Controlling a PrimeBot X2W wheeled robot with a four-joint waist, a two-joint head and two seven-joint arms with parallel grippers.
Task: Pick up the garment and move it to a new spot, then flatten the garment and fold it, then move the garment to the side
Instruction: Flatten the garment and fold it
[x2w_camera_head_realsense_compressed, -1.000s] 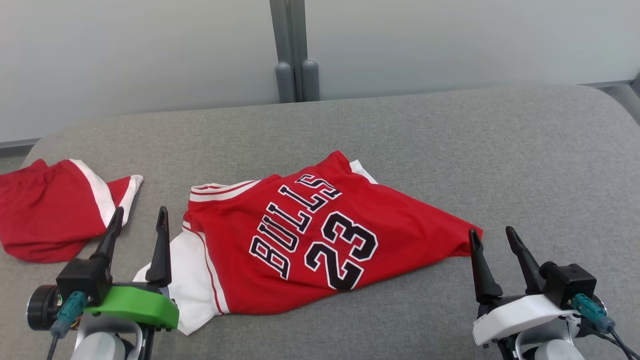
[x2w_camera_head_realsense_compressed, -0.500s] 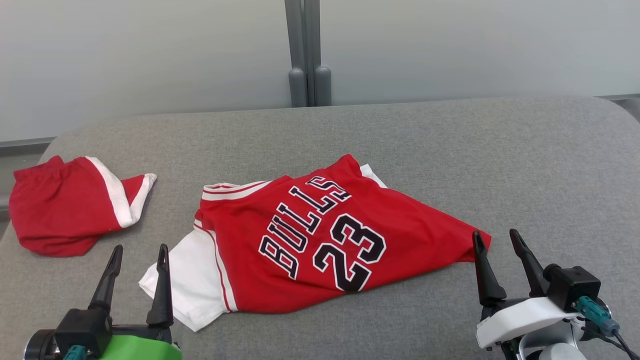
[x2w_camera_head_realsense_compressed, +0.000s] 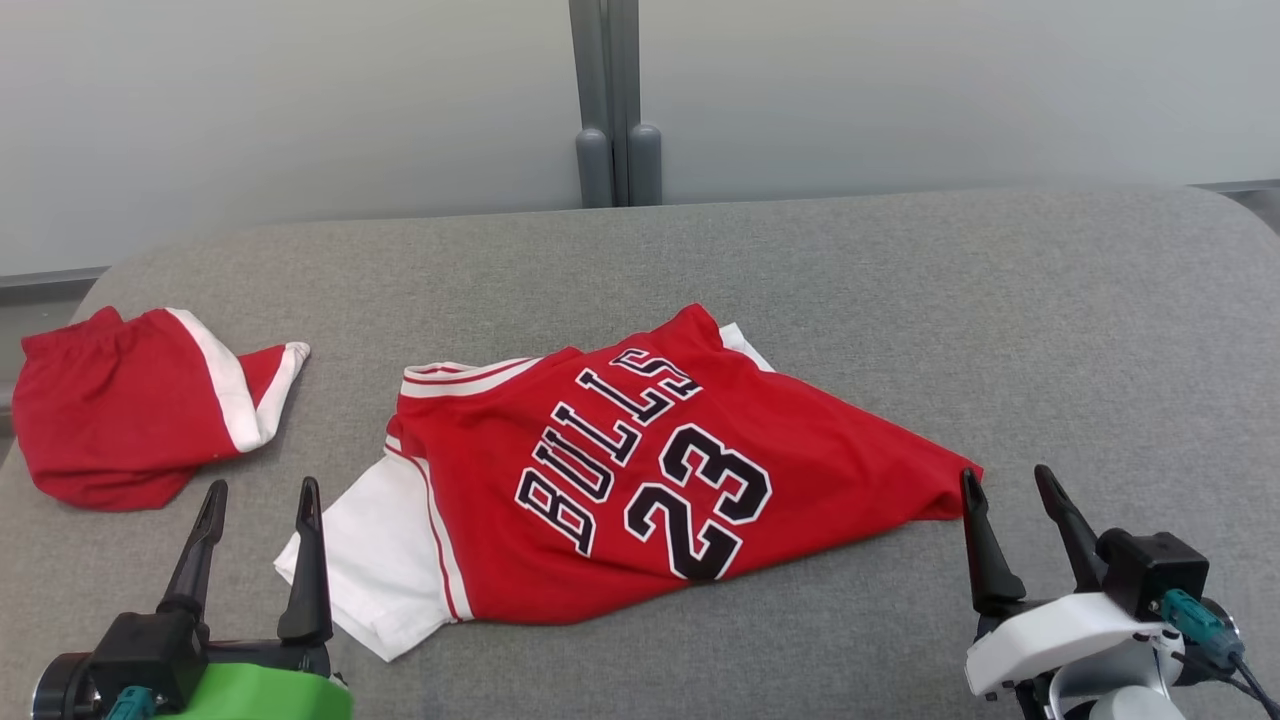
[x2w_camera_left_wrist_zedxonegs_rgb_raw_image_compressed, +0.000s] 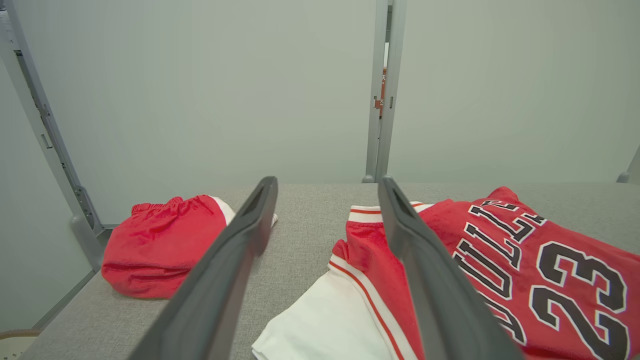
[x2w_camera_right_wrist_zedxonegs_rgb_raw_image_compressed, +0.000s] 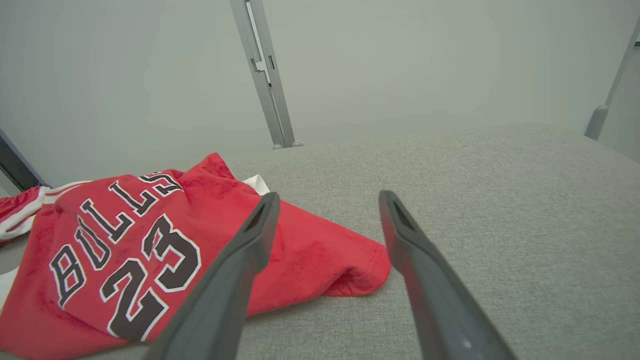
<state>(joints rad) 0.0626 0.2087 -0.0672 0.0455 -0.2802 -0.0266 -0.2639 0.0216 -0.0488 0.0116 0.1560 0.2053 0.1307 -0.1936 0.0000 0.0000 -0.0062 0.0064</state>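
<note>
The garment (x2w_camera_head_realsense_compressed: 640, 470) is a red jersey with white trim and black "BULLS 23" lettering, lying loosely folded and rumpled in the middle of the grey table (x2w_camera_head_realsense_compressed: 900, 300); a white part sticks out at its lower left. It also appears in the left wrist view (x2w_camera_left_wrist_zedxonegs_rgb_raw_image_compressed: 500, 260) and right wrist view (x2w_camera_right_wrist_zedxonegs_rgb_raw_image_compressed: 150, 250). My left gripper (x2w_camera_head_realsense_compressed: 260, 495) stands open at the lower left, just left of the white part, holding nothing. My right gripper (x2w_camera_head_realsense_compressed: 1005, 480) stands open at the lower right, beside the jersey's right tip, touching nothing that I can see.
Red shorts with a white stripe (x2w_camera_head_realsense_compressed: 130, 410) lie bunched near the table's left edge, seen too in the left wrist view (x2w_camera_left_wrist_zedxonegs_rgb_raw_image_compressed: 165, 245). A pale partition wall with a grey post (x2w_camera_head_realsense_compressed: 610, 100) stands behind the table. Bare grey surface stretches to the right and back.
The head view has shifted a little. My left gripper has drawn back toward the lower edge, away from the jersey's collar side. The right gripper has barely moved. The garment lies as before.
</note>
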